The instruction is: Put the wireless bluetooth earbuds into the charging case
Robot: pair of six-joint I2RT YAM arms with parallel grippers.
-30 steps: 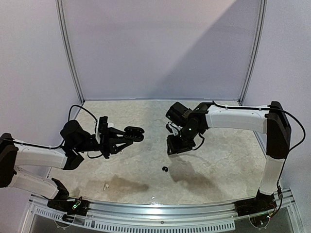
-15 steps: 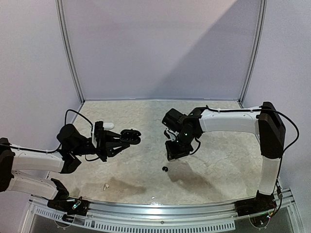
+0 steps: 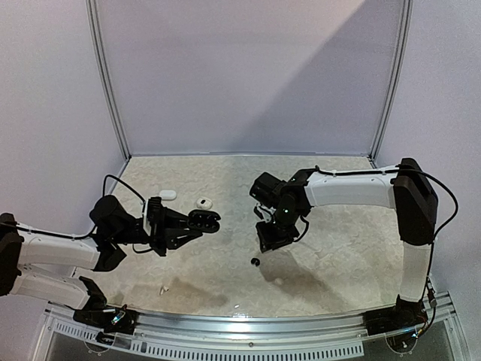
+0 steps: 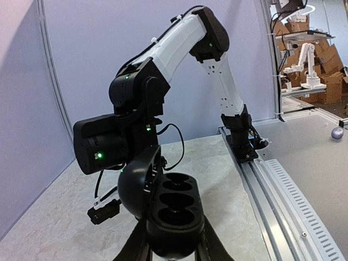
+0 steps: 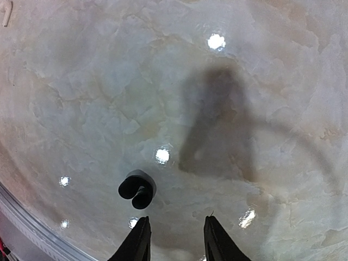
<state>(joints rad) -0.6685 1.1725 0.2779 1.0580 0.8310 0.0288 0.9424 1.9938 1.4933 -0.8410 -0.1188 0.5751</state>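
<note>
My left gripper (image 3: 183, 228) is shut on a black charging case (image 3: 204, 220) and holds it above the table. In the left wrist view the case (image 4: 175, 209) has its lid swung open to the left, its wells are empty, and my gripper (image 4: 174, 246) grips its base. A black earbud (image 3: 255, 262) lies on the table just near-side of my right gripper (image 3: 270, 238). In the right wrist view that earbud (image 5: 137, 188) lies just ahead and left of my gripper (image 5: 174, 239), which is open with nothing between its fingers. A white earbud (image 3: 163, 288) lies near the front left.
Two small white cases (image 3: 168, 194) (image 3: 204, 202) rest on the table behind the left gripper. Another white earbud (image 5: 5, 12) shows at the top left corner of the right wrist view. The metal rail (image 3: 248, 323) runs along the near edge. Walls close the back and sides.
My left arm has drawn back toward the near edge with the case, uncovering the two white cases. My right gripper has moved down toward the black earbud.
</note>
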